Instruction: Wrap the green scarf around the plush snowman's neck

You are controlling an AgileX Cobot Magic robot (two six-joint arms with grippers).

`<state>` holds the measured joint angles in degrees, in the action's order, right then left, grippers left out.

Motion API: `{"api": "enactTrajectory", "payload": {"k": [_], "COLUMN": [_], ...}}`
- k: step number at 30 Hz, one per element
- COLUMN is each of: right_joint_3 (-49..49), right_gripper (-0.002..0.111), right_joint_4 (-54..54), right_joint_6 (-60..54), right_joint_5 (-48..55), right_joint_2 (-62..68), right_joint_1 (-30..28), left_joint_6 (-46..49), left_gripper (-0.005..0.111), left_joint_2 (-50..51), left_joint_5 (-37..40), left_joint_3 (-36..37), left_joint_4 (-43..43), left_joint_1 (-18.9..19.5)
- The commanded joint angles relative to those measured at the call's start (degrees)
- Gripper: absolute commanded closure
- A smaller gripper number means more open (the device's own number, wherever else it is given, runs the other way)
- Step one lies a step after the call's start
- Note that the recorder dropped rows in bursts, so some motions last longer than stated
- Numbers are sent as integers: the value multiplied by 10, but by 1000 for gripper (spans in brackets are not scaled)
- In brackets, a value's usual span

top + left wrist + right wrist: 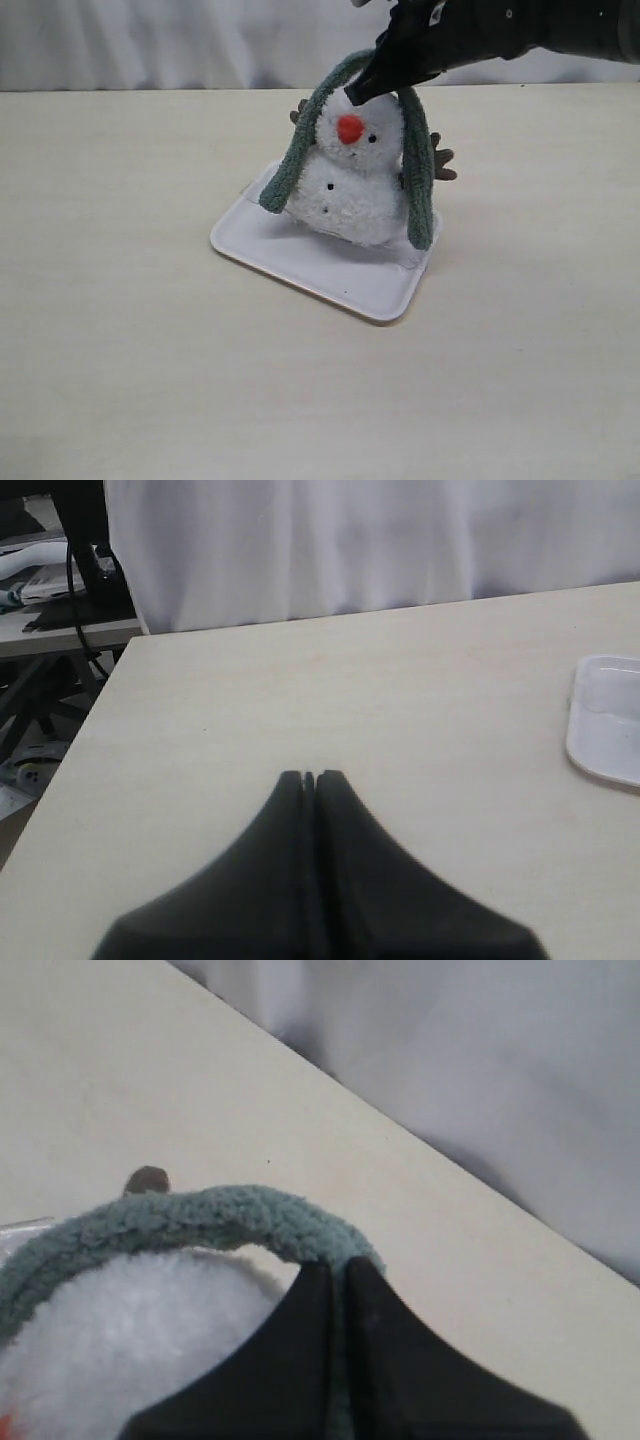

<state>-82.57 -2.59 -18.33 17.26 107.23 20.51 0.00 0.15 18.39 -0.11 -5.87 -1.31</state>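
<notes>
One green scarf arches over one plush snowman, pinched by the right hand; left hand pressed together, empty.

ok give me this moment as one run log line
right gripper: shut on green scarf, draped over head of plush snowman | both ends hanging at sides | neck not wrapped | left gripper: shut, empty

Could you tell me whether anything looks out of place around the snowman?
Yes: the green scarf hangs over the head of the plush snowman, not around its neck. Both ends dangle toward the white tray, and the right gripper pinches the top.
</notes>
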Motion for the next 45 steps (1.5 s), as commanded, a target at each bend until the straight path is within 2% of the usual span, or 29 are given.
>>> {"api": "enactTrajectory", "payload": {"k": [1,21,23,31,34,45], "right_joint_3": [1,0,-1,-8,-26,-114], "right_gripper": [104,103,98,61,58,58], "right_joint_4": [-7,48,49,84,84,83], "right_joint_6": [28,13,13,19,32,66], "right_joint_5": [4,68,75,153,201,355], "right_joint_2": [16,36,25,-17,-20,-45], "right_joint_1": [-26,-30,-30,-30,-30,-30], "left_joint_6": [0,0,0,0,0,0], "left_gripper": [107,107,107,107,107,107], "left_joint_2": [-1,-1,-1,-1,-1,-1], "left_joint_5": [-7,-7,-7,-7,-7,-7], "left_joint_3": [1,1,1,1,1,1], "left_joint_4": [-1,-1,-1,-1,-1,-1], "left_joint_1": [2,2,2,2,2,2]}}
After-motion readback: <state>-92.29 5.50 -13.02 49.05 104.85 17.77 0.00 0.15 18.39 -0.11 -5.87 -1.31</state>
